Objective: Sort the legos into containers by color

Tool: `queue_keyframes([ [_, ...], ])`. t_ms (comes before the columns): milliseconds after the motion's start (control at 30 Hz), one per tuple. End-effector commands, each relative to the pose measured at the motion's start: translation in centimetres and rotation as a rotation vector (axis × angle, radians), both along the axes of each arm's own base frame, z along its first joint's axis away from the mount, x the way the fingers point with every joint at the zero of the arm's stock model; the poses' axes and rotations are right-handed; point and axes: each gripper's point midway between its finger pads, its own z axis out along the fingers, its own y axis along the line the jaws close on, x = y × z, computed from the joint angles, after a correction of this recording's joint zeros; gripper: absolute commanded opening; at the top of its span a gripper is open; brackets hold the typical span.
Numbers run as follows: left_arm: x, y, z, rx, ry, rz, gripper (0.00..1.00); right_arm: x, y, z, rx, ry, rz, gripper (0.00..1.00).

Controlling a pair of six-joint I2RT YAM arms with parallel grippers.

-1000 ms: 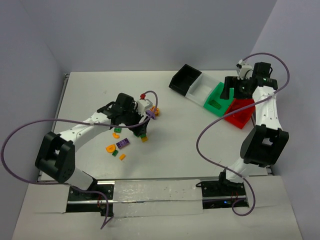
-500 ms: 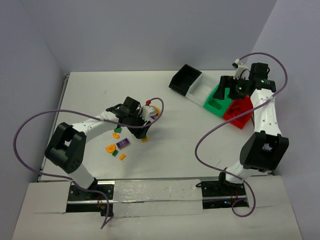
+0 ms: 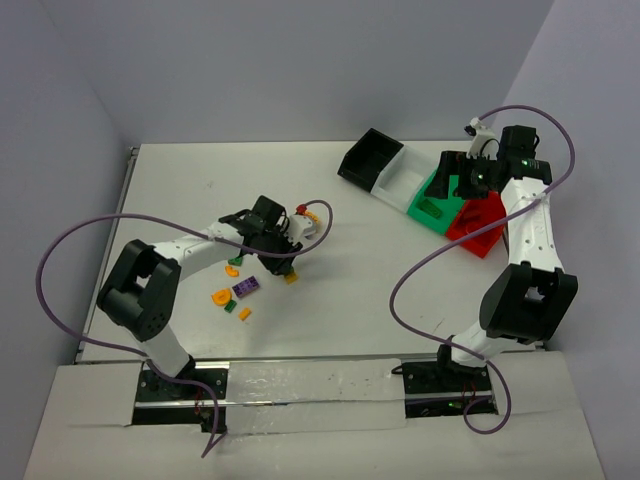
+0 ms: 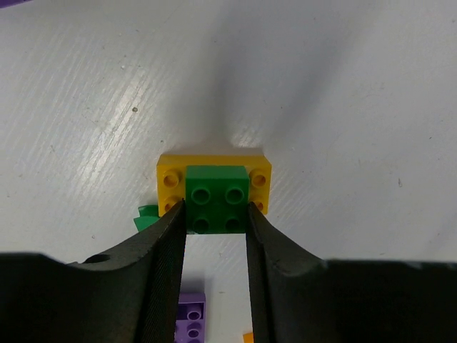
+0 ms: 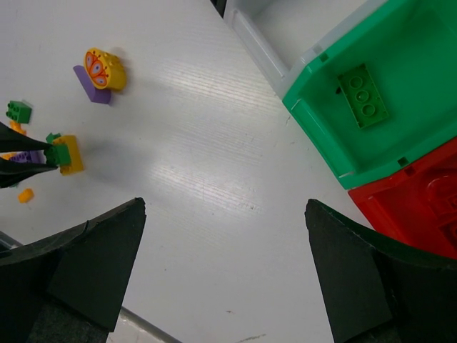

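My left gripper [image 4: 216, 211] is low over the table, jaws pressed against both sides of a green lego [image 4: 217, 199] that sits on a yellow lego [image 4: 170, 179]. In the top view this gripper [image 3: 283, 262] is left of centre. Other loose legos lie near it: a purple brick [image 3: 246, 288], an orange piece [image 3: 221, 297] and a small green one [image 3: 229, 307]. The containers stand in a row at the back right: black [image 3: 368, 158], white [image 3: 400, 172], green [image 3: 432, 200], red [image 3: 480, 225]. My right gripper [image 5: 225, 206] hangs open and empty above the table beside the green bin [image 5: 321, 100].
A green brick [image 5: 363, 95] lies in the green bin. A yellow round piece [image 5: 105, 69] rests on a purple piece further back. Purple cables loop over the table by both arms. Grey walls close in the back and sides.
My left gripper has dropped lower and closed its jaws onto the green lego. The right arm swung slightly left over the bins, and is still moving with its jaws wide.
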Motion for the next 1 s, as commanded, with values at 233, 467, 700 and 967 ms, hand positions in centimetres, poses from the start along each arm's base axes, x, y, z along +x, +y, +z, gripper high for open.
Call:
queue_keyframes([
  [233, 1.5, -2.7, 8.3, -0.211, -0.080, -0.003, 0.00, -1.2, 5.9, 3.4, 0.091, -0.125, 0.156, 1.00],
  [467, -0.4, -3.8, 19.2, -0.624, 0.113, 0.062, 0.00, -1.4, 12.8, 6.3, 0.058, -0.268, 0.359, 1.00],
  [700, -2.3, -2.8, 23.5, -0.928, 0.336, 0.059, 0.00, -4.6, 21.4, 10.1, 0.018, -0.425, 0.644, 1.00],
  [967, -1.3, -1.7, 25.2, -1.051, 0.451, 0.130, 0.00, -8.4, 27.6, 10.1, -0.057, -0.445, 0.819, 1.00],
])
